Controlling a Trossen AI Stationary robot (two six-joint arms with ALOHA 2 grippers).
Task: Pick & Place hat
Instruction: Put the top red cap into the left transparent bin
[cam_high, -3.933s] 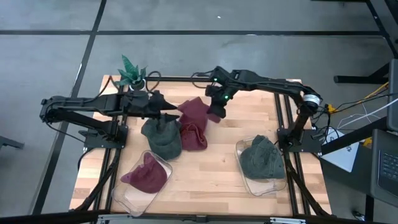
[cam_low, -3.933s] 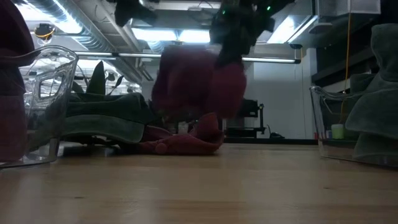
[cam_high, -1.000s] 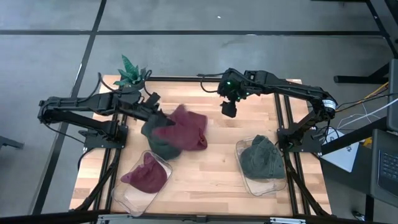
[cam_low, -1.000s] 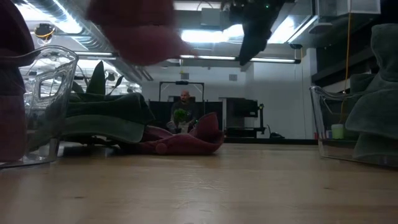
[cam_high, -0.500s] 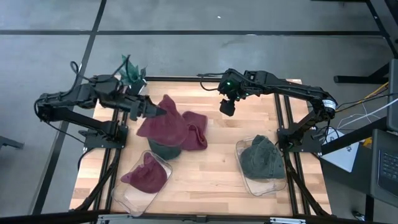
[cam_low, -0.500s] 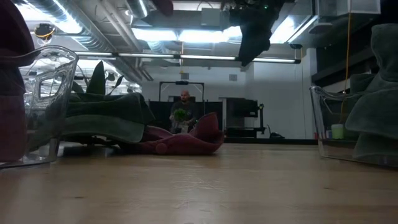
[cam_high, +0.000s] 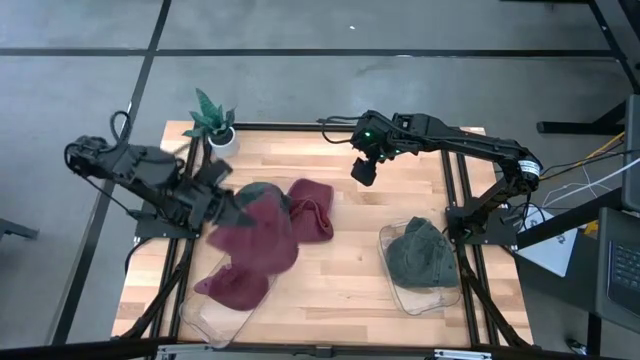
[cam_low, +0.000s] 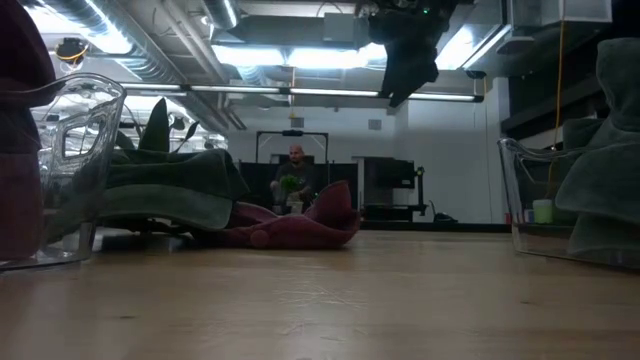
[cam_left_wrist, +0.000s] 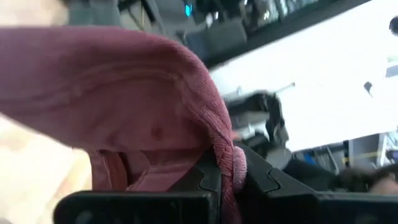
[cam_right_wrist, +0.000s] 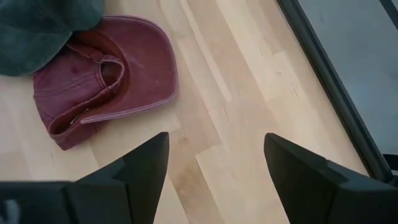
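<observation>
Clamped jaws of the left gripper (cam_high: 240, 213) hold a red hat (cam_high: 262, 238) in the air, at the middle left of the high view, above the clear bin (cam_high: 215, 318) at the lower left where another red hat (cam_high: 232, 288) lies. Over the upper middle of the wooden table (cam_high: 340, 270) the right gripper (cam_high: 362, 172) hangs with its jaws apart, and below it a third red hat (cam_right_wrist: 106, 87) lies on the wood beside a green hat (cam_right_wrist: 43, 28); one more green hat (cam_high: 422, 255) sits in the bin at the lower right

Grey tiled floor (cam_high: 400, 40), bright ceiling lights (cam_low: 290, 55) (exposed ducts).
</observation>
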